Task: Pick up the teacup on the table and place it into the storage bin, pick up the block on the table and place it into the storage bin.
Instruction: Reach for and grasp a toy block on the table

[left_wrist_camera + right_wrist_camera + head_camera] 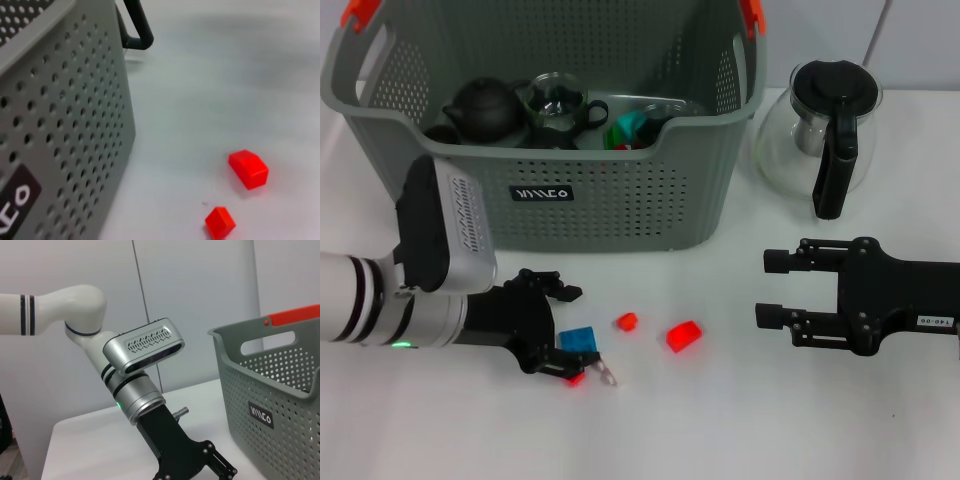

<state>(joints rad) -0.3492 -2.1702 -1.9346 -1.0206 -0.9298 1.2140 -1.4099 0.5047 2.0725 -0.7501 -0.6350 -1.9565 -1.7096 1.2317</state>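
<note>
The left gripper (565,335), jaws apart, straddles the blue block (578,339) near the table's (740,430) front edge, far nearer it than the open right gripper (772,290)

- The storage bin (620,190) stands at the far edge of the tabletop (740,430), toward the left.
- A teapot (485,108) and cups (557,105) lie inside the bin.
- The glass pot (820,135) stands just right of the bin.
- Four blocks (683,335) lie before the bin; one sits between the left gripper (556,335) fingers.
- The right gripper (775,290) is near the right edge.
</note>
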